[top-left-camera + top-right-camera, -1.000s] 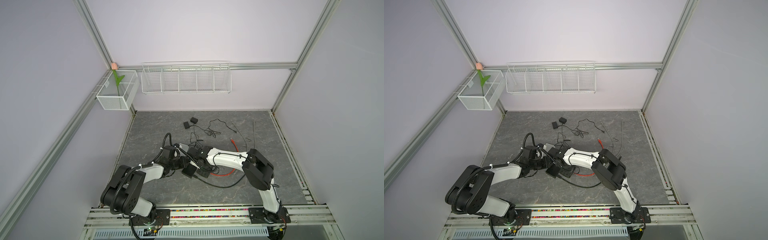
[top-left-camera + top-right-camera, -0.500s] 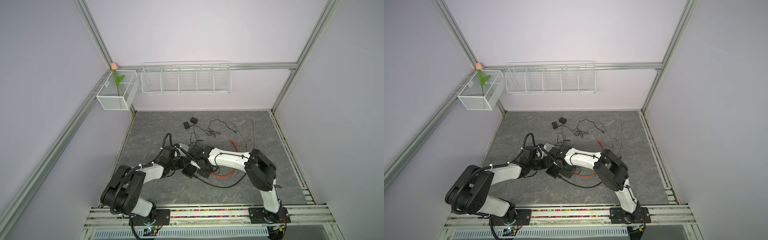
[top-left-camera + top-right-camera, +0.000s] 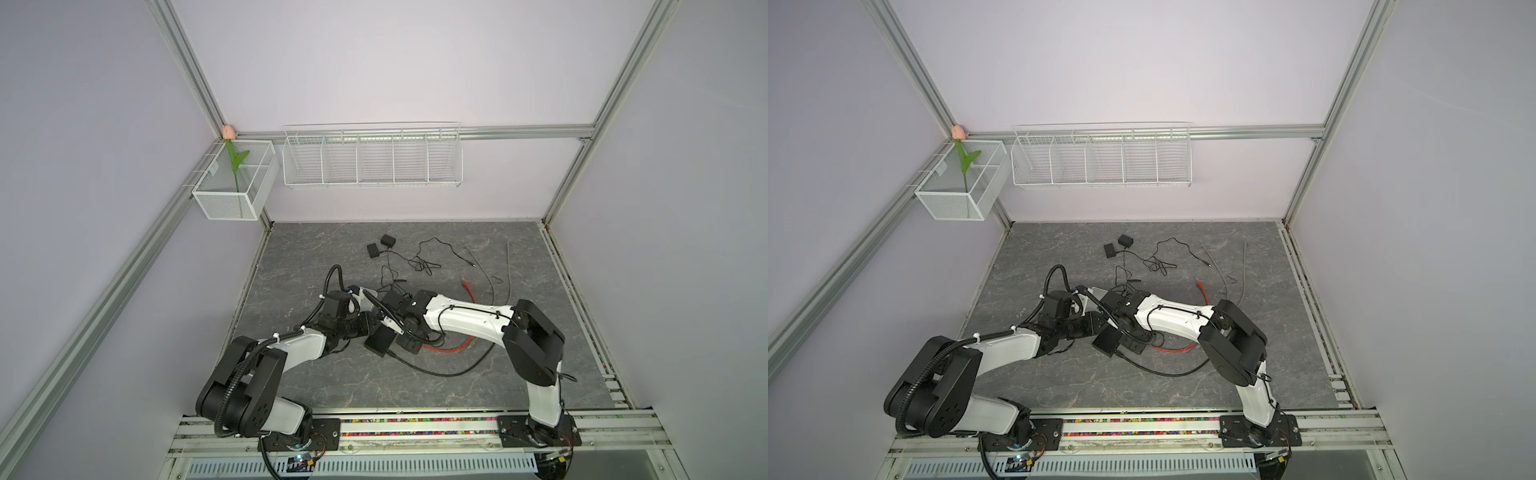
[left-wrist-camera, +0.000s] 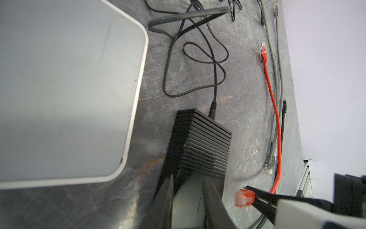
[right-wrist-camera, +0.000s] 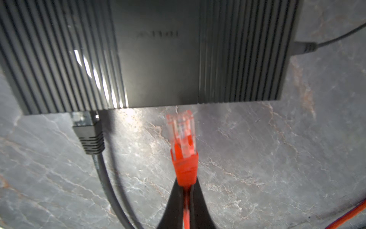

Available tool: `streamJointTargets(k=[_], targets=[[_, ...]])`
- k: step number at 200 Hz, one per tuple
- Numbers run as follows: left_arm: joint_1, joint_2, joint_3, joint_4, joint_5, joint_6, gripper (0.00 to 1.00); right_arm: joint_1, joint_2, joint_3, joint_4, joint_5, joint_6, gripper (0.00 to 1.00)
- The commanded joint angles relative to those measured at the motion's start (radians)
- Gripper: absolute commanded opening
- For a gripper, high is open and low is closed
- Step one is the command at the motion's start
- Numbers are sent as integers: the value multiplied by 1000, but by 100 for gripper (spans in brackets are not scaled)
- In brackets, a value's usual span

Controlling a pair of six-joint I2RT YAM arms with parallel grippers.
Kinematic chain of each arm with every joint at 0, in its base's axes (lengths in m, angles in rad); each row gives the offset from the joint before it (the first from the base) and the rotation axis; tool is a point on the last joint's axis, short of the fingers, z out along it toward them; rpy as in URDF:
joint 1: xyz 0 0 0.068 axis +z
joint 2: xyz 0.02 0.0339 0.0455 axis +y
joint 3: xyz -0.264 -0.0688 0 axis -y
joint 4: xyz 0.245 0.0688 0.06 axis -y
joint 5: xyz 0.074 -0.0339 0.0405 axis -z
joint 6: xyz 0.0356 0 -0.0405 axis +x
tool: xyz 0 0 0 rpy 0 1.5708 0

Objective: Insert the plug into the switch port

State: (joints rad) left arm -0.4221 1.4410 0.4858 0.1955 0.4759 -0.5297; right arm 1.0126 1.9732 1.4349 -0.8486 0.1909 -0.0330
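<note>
The switch (image 5: 154, 55) is a black ribbed box lying on the grey mat, seen in both top views (image 3: 380, 341) (image 3: 1108, 341). My left gripper (image 4: 190, 178) is shut on one end of it, one finger on each side. The plug (image 5: 182, 134) is a clear-tipped connector on a red cable, also seen in the left wrist view (image 4: 244, 198). My right gripper (image 5: 186, 184) is shut on its red boot. The plug's tip points at the switch's port edge, a small gap short of it. The ports themselves are hidden under that edge.
A black cable (image 5: 89, 136) sits in a port beside the plug, and a power lead (image 5: 305, 47) enters the switch's side. A pale rounded device (image 4: 69, 89) lies next to the switch. Grey cables (image 4: 277, 59) and black adapters (image 3: 380, 246) lie further back.
My right arm has risen slightly with the plug in its grip. The left arm and the switch have stayed put.
</note>
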Motion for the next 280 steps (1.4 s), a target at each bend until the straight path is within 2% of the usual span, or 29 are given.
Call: streamJointTargets(k=[1,210,280], targets=[[8,-1,5,-3,22,1,27,-6,4,-22,-4,2,19,6],[8,80,26,45,54,-10,29,-16,122,68,-40,-69,-21,6],[6,86,27,46,53,-10,29,-12,126,90,-96,-37,-38,6]])
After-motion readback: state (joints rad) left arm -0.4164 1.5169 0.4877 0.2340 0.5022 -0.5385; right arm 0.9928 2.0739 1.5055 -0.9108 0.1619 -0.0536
